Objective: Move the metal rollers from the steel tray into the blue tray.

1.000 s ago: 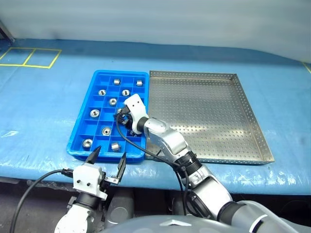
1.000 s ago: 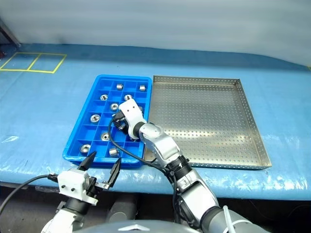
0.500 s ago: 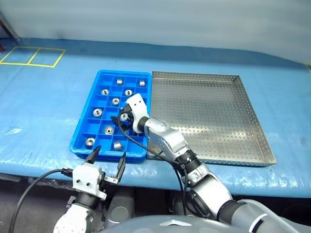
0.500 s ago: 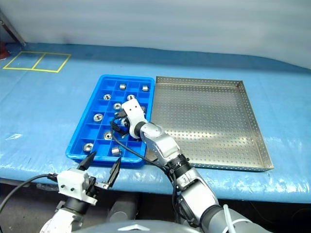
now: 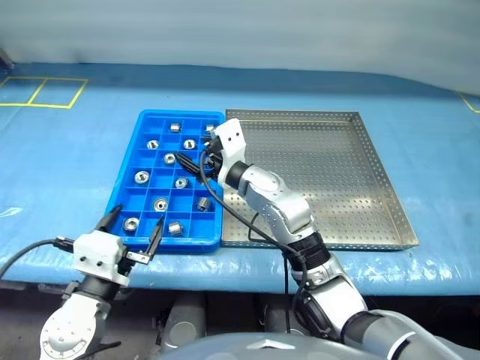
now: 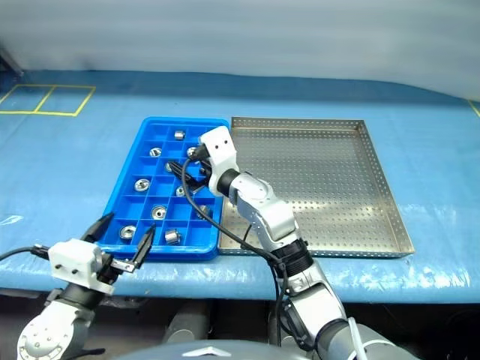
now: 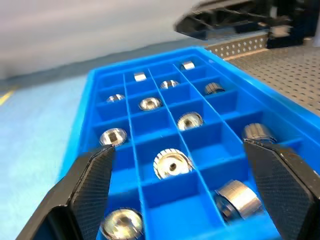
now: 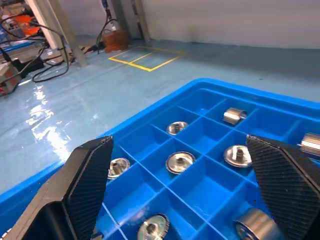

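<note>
An industrial workshop: blue-covered workbench (image 5: 60, 165), yellow floor-marking tape (image 5: 45, 91), cables (image 8: 30, 30) trailing round equipment legs.

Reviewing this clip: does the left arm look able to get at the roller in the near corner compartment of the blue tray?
Probably yes. The left tool hangs open just before the blue tray, and the roller lies uncovered in its compartment. The right tool is over the tray's far half, out of the way.
</note>
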### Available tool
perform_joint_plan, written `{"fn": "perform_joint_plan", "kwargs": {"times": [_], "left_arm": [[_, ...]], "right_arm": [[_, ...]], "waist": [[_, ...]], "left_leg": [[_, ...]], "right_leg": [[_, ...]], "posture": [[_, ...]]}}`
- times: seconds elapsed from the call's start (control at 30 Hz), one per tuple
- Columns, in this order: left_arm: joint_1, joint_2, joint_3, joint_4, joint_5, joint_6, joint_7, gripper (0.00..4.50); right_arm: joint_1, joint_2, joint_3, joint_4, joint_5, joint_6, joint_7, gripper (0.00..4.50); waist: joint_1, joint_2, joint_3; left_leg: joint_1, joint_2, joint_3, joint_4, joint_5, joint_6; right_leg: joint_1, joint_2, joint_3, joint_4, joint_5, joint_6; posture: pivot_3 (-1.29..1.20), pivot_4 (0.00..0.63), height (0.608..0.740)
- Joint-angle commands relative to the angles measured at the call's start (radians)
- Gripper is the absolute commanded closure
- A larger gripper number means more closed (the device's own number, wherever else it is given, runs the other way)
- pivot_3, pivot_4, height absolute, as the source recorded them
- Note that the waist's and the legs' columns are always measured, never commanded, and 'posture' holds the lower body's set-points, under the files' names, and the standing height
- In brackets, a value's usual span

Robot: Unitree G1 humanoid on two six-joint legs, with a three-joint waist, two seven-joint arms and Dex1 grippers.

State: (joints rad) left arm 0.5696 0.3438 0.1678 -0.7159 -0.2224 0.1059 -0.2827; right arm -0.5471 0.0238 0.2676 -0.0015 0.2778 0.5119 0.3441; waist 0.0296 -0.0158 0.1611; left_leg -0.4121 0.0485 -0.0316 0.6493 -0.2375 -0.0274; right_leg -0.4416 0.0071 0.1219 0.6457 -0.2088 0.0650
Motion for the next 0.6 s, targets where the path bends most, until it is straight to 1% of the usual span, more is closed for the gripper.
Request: {"fn": "perform_joint_plan", "kwargs": {"times": [0.03,0.13,0.23,0.33,0.37,0.5,0.53,0.6], "left_arm": [[-0.109,0.023,0.028,-0.032,-0.022,0.068,0.01,0.0],[-0.25,0.013,0.028,0.021,0.003,0.141,0.064,0.0],[-0.342,0.0,0.014,0.069,0.016,0.176,0.088,0.0],[-0.398,-0.011,0.0,0.109,0.06,0.175,0.114,0.0],[-0.42,-0.018,-0.006,0.125,0.075,0.17,0.126,0.0],[-0.453,-0.03,-0.037,0.144,0.087,0.19,0.115,0.0],[-0.452,-0.025,-0.046,0.145,0.086,0.201,0.104,0.0],[-0.445,-0.016,-0.059,0.141,0.025,0.245,0.046,0.0]], "right_arm": [[0.037,-0.083,-0.006,-0.132,-0.013,-0.004,0.058,0.02],[0.091,-0.215,0.027,-0.211,-0.072,-0.02,0.109,0.02],[0.151,-0.289,0.011,-0.279,-0.067,0.005,0.132,0.02],[0.199,-0.334,0.007,-0.341,-0.073,0.02,0.138,0.02],[0.22,-0.349,0.003,-0.367,-0.072,0.03,0.14,0.02],[0.283,-0.37,-0.019,-0.431,-0.059,0.066,0.131,0.02],[0.299,-0.371,-0.024,-0.443,-0.058,0.075,0.125,0.02],[0.33,-0.37,-0.034,-0.461,-0.059,0.087,0.113,0.02]], "waist": [[-0.013,0.0,0.0],[-0.029,0.0,0.0],[-0.066,0.001,-0.001],[-0.107,0.001,-0.001],[-0.11,0.001,-0.001],[-0.131,0.0,-0.001],[-0.136,0.0,-0.001],[-0.146,0.0,-0.001]], "left_leg": [[0.0,0.0,0.0,0.0,0.0,0.0],[0.0,0.0,-0.001,0.001,0.0,0.0],[0.001,-0.001,-0.001,0.0,0.0,0.0],[0.001,0.0,-0.001,0.0,0.0,0.0],[0.001,0.0,-0.001,0.0,0.0,0.0],[0.002,-0.001,-0.003,0.001,0.0,0.0],[0.002,-0.001,-0.003,0.002,0.0,0.0],[0.002,-0.001,-0.003,0.003,0.0,0.0]], "right_leg": [[0.0,0.0,0.0,0.0,0.0,0.0],[0.001,0.0,0.0,0.001,0.0,0.001],[0.002,0.0,0.0,0.002,0.001,0.001],[0.001,0.001,0.001,0.002,0.002,0.003],[0.001,0.001,0.001,0.003,0.004,0.006],[0.003,0.002,0.001,0.003,0.004,0.006],[0.003,0.002,0.001,0.003,0.004,0.006],[0.004,0.002,0.001,0.003,0.003,0.004]], "posture": [[0.05,0.15,0.74],[0.0,0.15,0.74],[-0.05,0.15,0.74],[-0.07,0.15,0.74],[-0.08,0.15,0.74],[-0.1,0.15,0.74],[-0.11,0.15,0.74],[-0.11,0.15,0.74]]}}
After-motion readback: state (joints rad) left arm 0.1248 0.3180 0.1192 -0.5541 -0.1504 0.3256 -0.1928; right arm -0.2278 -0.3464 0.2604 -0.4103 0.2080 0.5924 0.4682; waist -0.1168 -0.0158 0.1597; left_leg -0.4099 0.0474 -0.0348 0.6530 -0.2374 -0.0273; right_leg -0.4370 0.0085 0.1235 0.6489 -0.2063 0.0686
